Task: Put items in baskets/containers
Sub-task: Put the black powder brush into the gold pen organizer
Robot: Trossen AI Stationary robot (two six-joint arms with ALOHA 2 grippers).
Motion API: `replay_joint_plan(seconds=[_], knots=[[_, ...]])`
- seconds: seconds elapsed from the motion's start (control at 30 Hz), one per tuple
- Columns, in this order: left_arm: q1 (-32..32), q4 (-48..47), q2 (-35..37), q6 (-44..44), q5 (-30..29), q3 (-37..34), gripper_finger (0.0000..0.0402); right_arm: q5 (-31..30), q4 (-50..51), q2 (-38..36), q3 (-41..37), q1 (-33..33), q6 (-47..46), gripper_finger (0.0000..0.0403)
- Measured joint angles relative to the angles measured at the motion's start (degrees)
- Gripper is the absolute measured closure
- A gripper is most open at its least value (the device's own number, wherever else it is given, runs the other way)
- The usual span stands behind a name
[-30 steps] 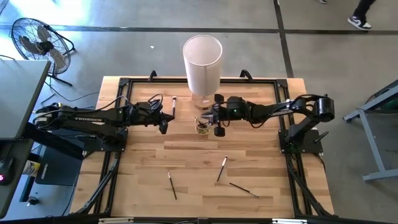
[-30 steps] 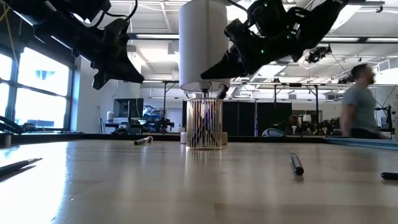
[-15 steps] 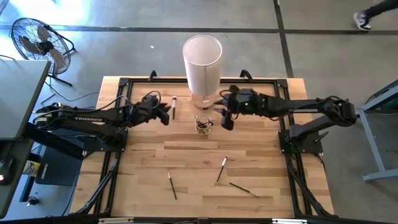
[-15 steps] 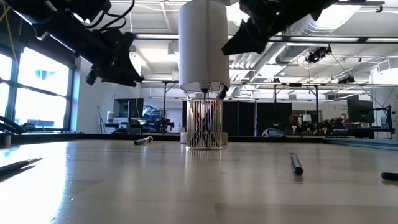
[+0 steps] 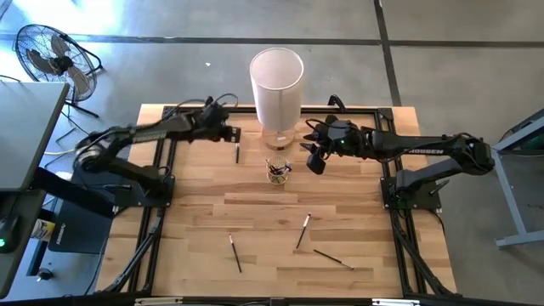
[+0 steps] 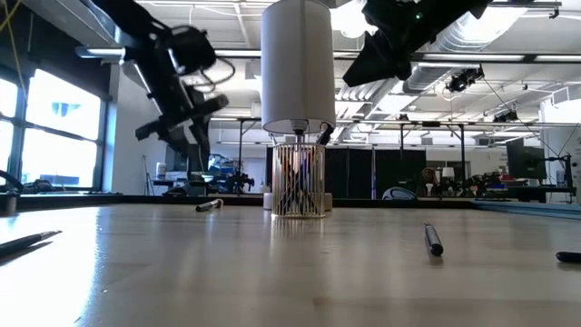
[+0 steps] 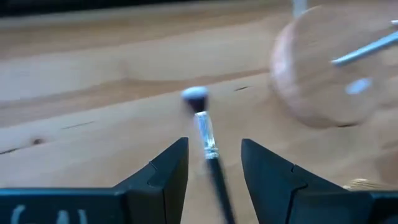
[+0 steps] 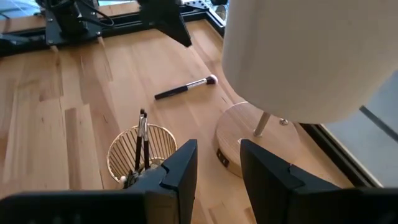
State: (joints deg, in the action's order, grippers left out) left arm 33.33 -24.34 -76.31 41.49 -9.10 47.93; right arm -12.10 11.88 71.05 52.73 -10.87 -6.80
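four loose brushes (image 5: 237,151) on table, several in wire cup (image 5: 277,171)

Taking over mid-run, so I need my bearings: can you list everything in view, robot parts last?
wire cup: one, gold, table centre, holding dark brushes.
brush near left tool: one, dark handle, pale tip, lying left of the lamp.
loose brushes: three, dark, lying on the table's near half.
white lamp: one, white cylinder shade on a wooden base, far edge.
table: one, light wood.
fan: one, black, on the floor.
left tool: open above that brush.
right tool: open, right of the cup.
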Motion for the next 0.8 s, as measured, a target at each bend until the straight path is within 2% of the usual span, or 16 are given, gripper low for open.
replay_joint_plan(seconds=[0.1,0.2,0.43,0.8], knots=[[4.08,-0.87,-5.42,-2.40,5.42,3.25,0.0255,0.02,0.03,0.00,0.00,0.02,-1.11,0.0286],[6.24,-1.14,-10.68,-2.74,7.22,6.11,0.0255,-0.29,0.37,0.00,0.00,0.02,-1.39,0.0286],[6.74,-1.33,-19.74,-5.75,7.28,10.61,0.0255,-1.76,3.11,0.00,-0.02,0.00,-3.72,0.0286],[6.79,1.07,-27.45,-8.32,6.13,13.45,0.0255,-1.70,3.82,0.00,-0.02,0.00,-6.26,0.0286]])
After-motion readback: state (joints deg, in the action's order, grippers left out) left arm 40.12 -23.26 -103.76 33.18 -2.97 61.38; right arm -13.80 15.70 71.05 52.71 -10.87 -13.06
